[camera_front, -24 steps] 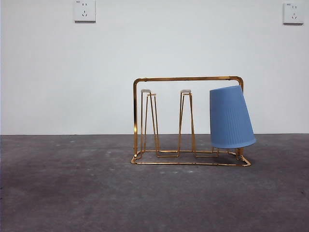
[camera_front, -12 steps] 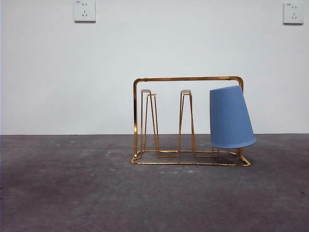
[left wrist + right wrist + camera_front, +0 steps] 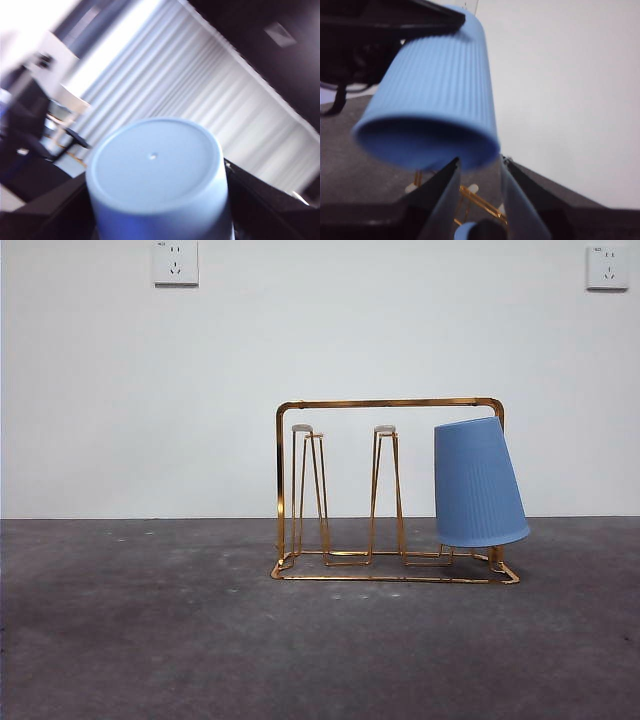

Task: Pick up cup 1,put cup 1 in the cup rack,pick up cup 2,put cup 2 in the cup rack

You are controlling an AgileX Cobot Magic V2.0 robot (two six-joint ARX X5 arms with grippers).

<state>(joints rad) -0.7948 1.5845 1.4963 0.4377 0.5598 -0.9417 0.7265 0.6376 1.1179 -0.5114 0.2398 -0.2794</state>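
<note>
Cup 1 [image 3: 478, 483] sat on rack [image 3: 388, 403] peg: done. Left tool [image 3: 155, 212] clenched cup 2 [image 3: 155, 165], not yet racked. Right tool [image 3: 479, 195] released, empty.

A blue ribbed cup [image 3: 435, 95] fills the upper left of the right wrist view, tilted, with its open mouth facing down and toward the camera. A dark arm part [image 3: 380, 30] lies against its closed end. Below it, the right gripper [image 3: 479, 180] shows its two fingers [image 3: 440, 192] spread apart with nothing between them. Through the gap, gold wire of the cup rack [image 3: 477, 200] appears with white-tipped pegs. The dark tabletop [image 3: 340, 150] and a pale wall [image 3: 570, 90] lie behind.
</note>
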